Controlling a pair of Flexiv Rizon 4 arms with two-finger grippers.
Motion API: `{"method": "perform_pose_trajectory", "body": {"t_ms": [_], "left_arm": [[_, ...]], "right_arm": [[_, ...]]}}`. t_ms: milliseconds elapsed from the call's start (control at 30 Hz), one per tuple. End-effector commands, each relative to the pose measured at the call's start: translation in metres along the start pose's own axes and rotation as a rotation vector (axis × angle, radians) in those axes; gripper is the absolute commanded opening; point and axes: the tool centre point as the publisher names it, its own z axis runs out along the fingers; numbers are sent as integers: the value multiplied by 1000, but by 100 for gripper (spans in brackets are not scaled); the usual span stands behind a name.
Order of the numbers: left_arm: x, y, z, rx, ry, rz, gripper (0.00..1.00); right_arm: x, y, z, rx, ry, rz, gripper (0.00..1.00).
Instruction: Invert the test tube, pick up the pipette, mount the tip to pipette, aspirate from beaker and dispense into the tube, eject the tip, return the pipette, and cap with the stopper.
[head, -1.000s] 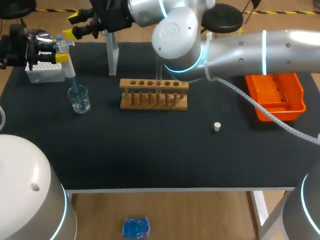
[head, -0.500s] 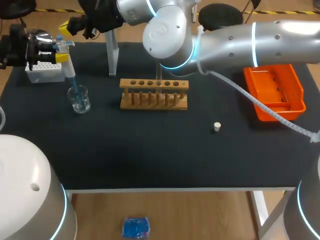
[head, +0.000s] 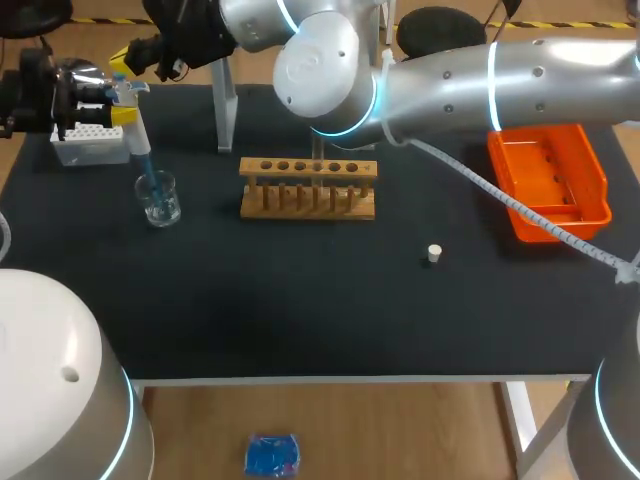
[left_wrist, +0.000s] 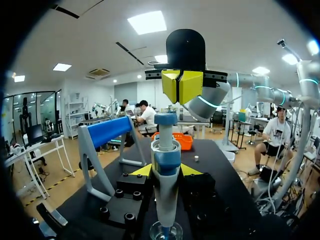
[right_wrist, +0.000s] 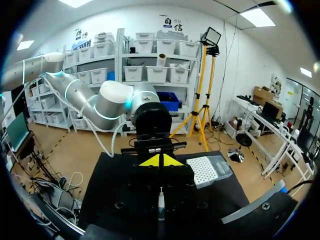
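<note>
My left gripper (head: 122, 113) is shut on the blue and white pipette (head: 135, 140), held upright at the table's far left with its tip down in the glass beaker (head: 158, 197). In the left wrist view the pipette (left_wrist: 166, 165) stands between the yellow fingertips (left_wrist: 141, 171), above the beaker (left_wrist: 166, 232). My right arm reaches across the table; its gripper (head: 122, 60) is shut, fingertips together, just above the pipette's plunger, also seen as the right gripper (left_wrist: 182, 86). A clear test tube (head: 318, 158) stands in the wooden rack (head: 308, 187). The white stopper (head: 433, 253) lies right of the rack.
A white tip box (head: 88, 145) sits behind the beaker. The pipette stand (head: 225, 105) is at the back, left of the rack. An orange tray (head: 550, 185) is at the right edge. My right arm spans the back of the table above the rack.
The right gripper has shut and moved left, from beside the stand to just over the pipette's top. The left gripper and pipette have stayed in place.
</note>
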Motion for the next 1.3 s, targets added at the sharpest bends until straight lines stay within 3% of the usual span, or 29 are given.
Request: {"method": "perform_pose_trajectory", "body": {"t_ms": [33, 1300], "left_arm": [[-1, 0, -1, 1, 3, 1, 0], [-1, 0, -1, 1, 3, 1, 0]], "right_arm": [[-3, 1, 3, 6, 1, 2, 0], [-5, -15, 14, 49, 18, 7, 0]]}}
